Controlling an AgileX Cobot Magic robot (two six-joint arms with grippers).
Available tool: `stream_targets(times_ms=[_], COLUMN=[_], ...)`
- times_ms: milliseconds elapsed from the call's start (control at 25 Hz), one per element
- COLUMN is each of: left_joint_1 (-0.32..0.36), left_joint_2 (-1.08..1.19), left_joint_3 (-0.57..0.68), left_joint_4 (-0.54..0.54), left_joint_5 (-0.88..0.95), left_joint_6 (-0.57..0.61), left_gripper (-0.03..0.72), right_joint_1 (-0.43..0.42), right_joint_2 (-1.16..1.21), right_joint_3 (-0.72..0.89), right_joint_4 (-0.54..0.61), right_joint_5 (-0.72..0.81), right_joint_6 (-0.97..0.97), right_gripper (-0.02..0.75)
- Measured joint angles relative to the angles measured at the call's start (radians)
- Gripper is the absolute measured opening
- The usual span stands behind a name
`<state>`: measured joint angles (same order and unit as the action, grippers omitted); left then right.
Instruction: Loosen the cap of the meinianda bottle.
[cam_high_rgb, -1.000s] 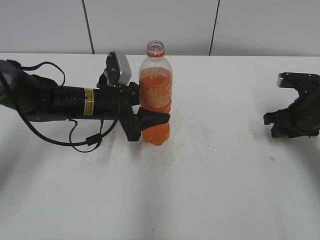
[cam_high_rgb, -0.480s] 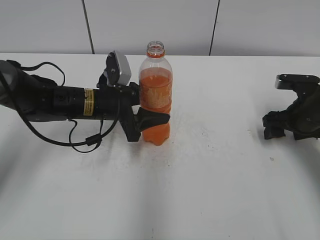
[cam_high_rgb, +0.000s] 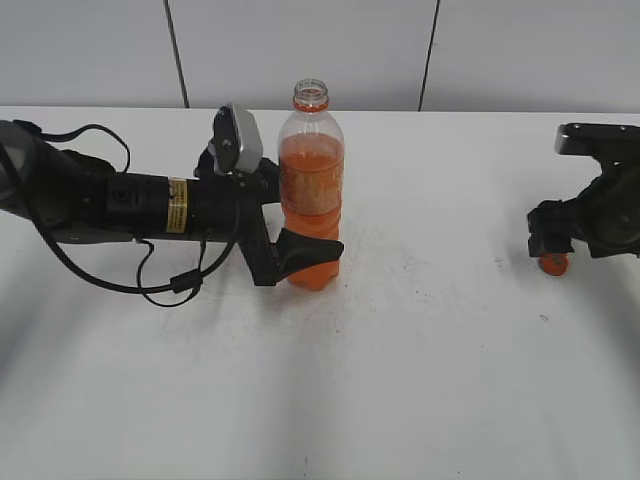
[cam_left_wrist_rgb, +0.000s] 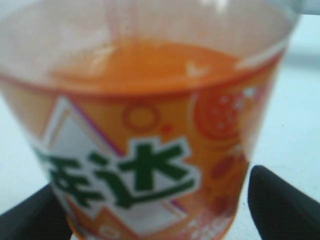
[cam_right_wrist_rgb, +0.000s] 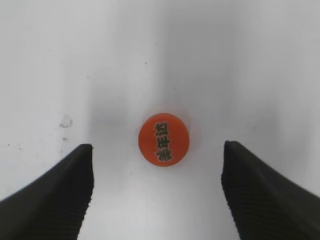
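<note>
The meinianda bottle (cam_high_rgb: 311, 190) stands upright on the white table with its neck open and no cap on it. Its label fills the left wrist view (cam_left_wrist_rgb: 150, 165). My left gripper (cam_high_rgb: 300, 252) reaches in from the left. Its jaws sit on either side of the bottle's lower body (cam_left_wrist_rgb: 155, 210), and a small gap shows at the right jaw. The orange cap (cam_high_rgb: 553, 264) lies flat on the table at the far right, top up (cam_right_wrist_rgb: 163, 139). My right gripper (cam_high_rgb: 556, 238) hovers just above it, open and empty, with its jaws wide on either side (cam_right_wrist_rgb: 157, 167).
The white table (cam_high_rgb: 420, 360) stretches out in front of both arms. A grey panelled wall (cam_high_rgb: 300, 50) stands behind the table's far edge. A black cable (cam_high_rgb: 170, 280) loops beside my left arm.
My right gripper has let go of the cap and lifted slightly; the cap now lies on the table under it. My left gripper's near jaw has moved away from the bottle.
</note>
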<state>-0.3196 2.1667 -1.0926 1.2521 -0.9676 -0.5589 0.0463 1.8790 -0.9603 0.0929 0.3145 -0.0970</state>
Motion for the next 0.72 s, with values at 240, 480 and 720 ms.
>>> stream_targets(times_ms=[240,480,720], left_joint_1=[0.017,0.100,0.203], left_joint_2=[0.000,-0.006,-0.044], left_joint_3=[0.000,0.000,0.000], left_joint_4=[0.013,0.209,0.436], left_joint_5=[0.001,0.005,0.005], left_joint_6=[0.000,-0.025,-0.121], left_gripper=[0.599,0.589,0.587], right_joint_1=[0.000,0.000,0.000], right_joint_2=[-0.076,-0.169,-0.253], right_joint_3=[0.000,0.000,0.001], right_joint_4=[0.000,0.000,-0.031], right_joint_5=[0.007,0.026,0.028], right_joint_6=[0.001,-0.010,-0.011], right_gripper=[0.596,0.596,0.596])
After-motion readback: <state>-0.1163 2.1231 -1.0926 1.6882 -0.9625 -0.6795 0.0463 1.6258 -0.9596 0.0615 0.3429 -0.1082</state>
